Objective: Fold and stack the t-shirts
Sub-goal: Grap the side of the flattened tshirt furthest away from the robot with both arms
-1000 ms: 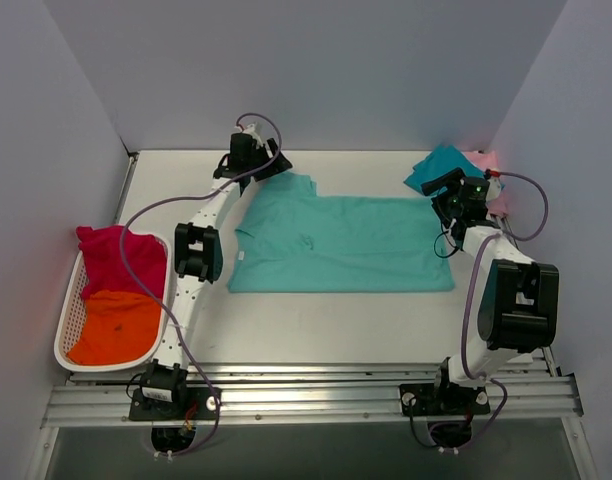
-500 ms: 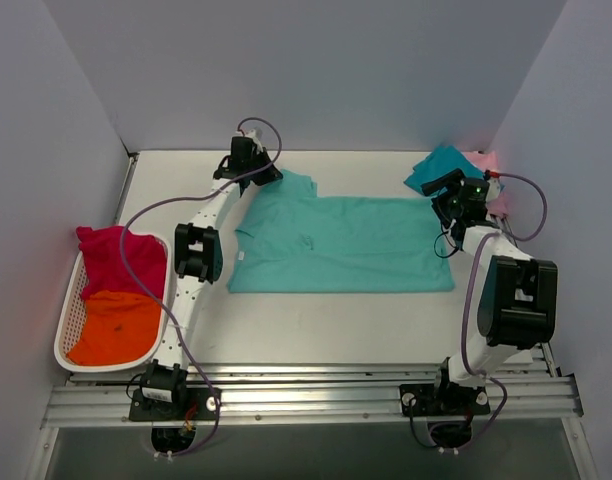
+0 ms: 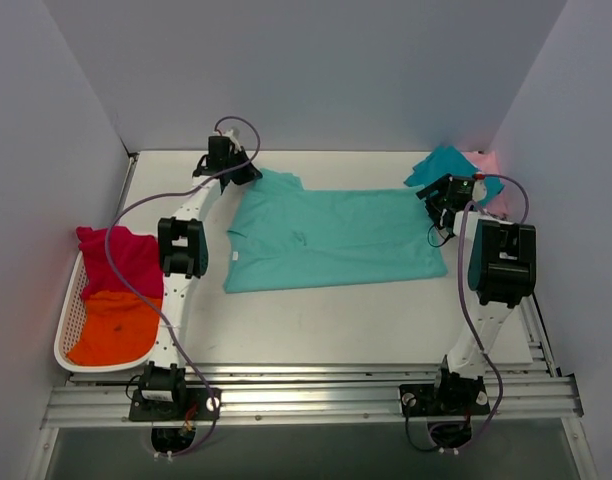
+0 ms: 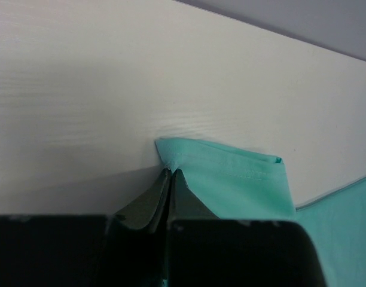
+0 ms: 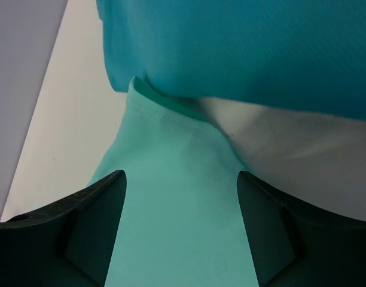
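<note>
A light mint-green t-shirt (image 3: 331, 240) lies spread flat mid-table. My left gripper (image 3: 244, 176) (image 4: 170, 173) is shut on the corner of its far left sleeve (image 4: 231, 179), which is pinched between the fingertips. My right gripper (image 3: 442, 203) (image 5: 180, 179) stands open at the shirt's far right corner, with mint cloth (image 5: 171, 215) lying between its spread fingers. A darker teal t-shirt (image 3: 444, 165) (image 5: 243, 48) sits folded just beyond it, overlapping the mint edge. A pale pink t-shirt (image 3: 489, 168) shows behind the teal one. The magenta-red t-shirt (image 3: 116, 258) and the orange t-shirt (image 3: 111, 330) lie in the basket.
A white mesh basket (image 3: 63, 340) stands at the left table edge. Grey walls close the table at the back and both sides. Bare tabletop (image 3: 326, 325) stretches in front of the mint shirt, up to the metal rail (image 3: 306, 385) at the near edge.
My left gripper closed on the sleeve corner and moved left, drawing the shirt's left side with it. My right arm lowered toward the table, its gripper staying open.
</note>
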{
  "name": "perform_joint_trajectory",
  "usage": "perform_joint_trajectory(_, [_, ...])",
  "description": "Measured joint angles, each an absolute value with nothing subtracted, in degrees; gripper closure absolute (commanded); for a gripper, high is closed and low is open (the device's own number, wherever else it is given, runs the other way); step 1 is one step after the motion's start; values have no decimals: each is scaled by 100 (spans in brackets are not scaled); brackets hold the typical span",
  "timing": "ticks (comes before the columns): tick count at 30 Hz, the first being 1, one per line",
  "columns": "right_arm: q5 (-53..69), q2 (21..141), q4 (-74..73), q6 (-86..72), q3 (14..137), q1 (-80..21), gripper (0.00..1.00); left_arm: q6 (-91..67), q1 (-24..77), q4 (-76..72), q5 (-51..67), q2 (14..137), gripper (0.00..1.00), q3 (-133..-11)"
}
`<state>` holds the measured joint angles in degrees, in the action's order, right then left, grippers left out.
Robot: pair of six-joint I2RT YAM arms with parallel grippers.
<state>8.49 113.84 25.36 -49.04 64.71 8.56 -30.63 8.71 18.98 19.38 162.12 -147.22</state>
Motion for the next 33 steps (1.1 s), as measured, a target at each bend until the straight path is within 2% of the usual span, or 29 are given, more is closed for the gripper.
perform_joint_trajectory(9, [467,11684,2182,-4635,7577,854,29,-2952,816,1887,1931,16105,98,-14553])
perform_joint_trajectory(14, [421,12352,2163,-4617,8311,816,29,-2945,816,1890,1940,16105,98,-14553])
perform_joint_trajectory(21, [421,13015,2255,-4635,8816,657,30,-2936,814,1890,1977,16105,98,-14553])
perform_joint_trajectory(29, [401,13144,2274,-4633,9006,478,30,-2939,814,1887,1986,16105,98,-14553])
perform_joint_trajectory(32, [366,13141,2261,-4617,9006,421,35,-2939,814,1890,1986,16105,98,-14553])
perform_joint_trajectory(33, [336,13141,2246,-4613,9006,403,41,-2939,814,1890,1986,16105,98,-14553])
